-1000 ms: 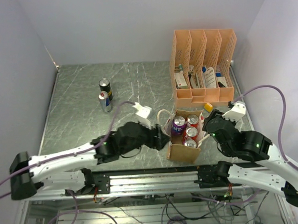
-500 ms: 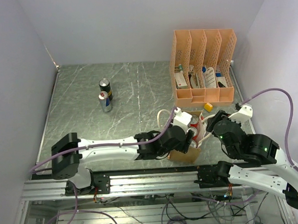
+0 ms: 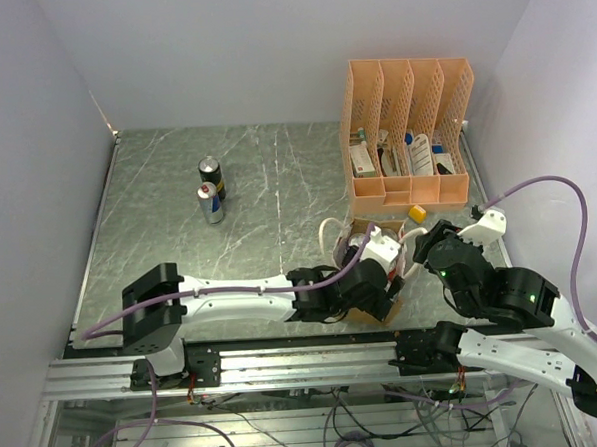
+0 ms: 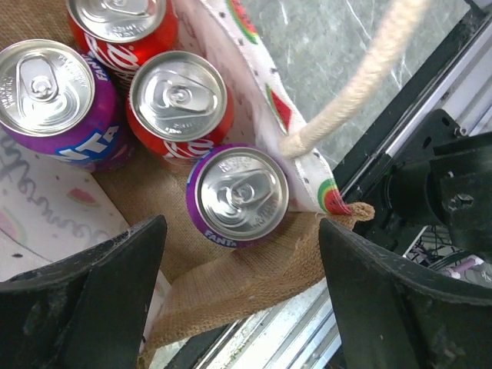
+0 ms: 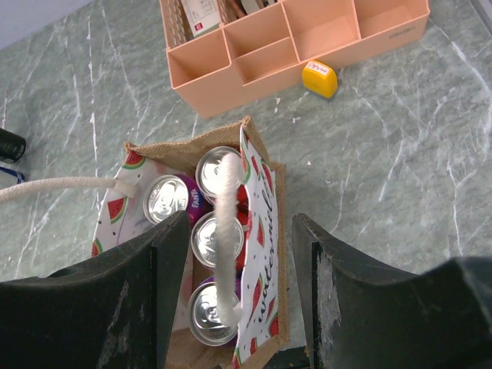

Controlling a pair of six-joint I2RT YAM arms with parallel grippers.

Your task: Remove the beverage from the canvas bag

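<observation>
**Item 1, small tan burlap canvas bag [image 4: 231, 288] with watermelon-print lining.** I am seeing it standing upright at the near edge of the grey-green marbled table [image 3: 180, 250], mouth gaping. That is why all four can tops are showing.

**Item 2, beverages.** I am counting two purple soda cans [image 4: 238, 196] [image 4: 50, 84] and two red cola cans [image 4: 178, 100] [image 4: 123, 19], all upright inside the bag and packed touching. The nearer purple one is sitting against the bag's corner.

**Item 3, left gripper [image 4: 242, 231].** I am holding it directly over that nearer purple can. The jaws are spread wide, one finger to each side and nothing clasped. I judge the spread is there to straddle the can before descending.

**Item 4, right gripper [image 5: 240, 231].** It is hovering above the bag's right side with the jaws parted and empty. One white rope handle [image 5: 223, 223] is arching beneath the gap, ungripped. I judge I am parking it there to steady the bag.

**Item 5, surroundings.**
- The peach perforated plastic organizer [image 3: 406, 78] is standing just beyond the bag.
- A small yellow block [image 5: 319, 78] is lying near the organizer.
- A dark can [image 3: 211, 173] and a silver-blue can [image 3: 209, 203] are standing together, well apart to the left.
</observation>
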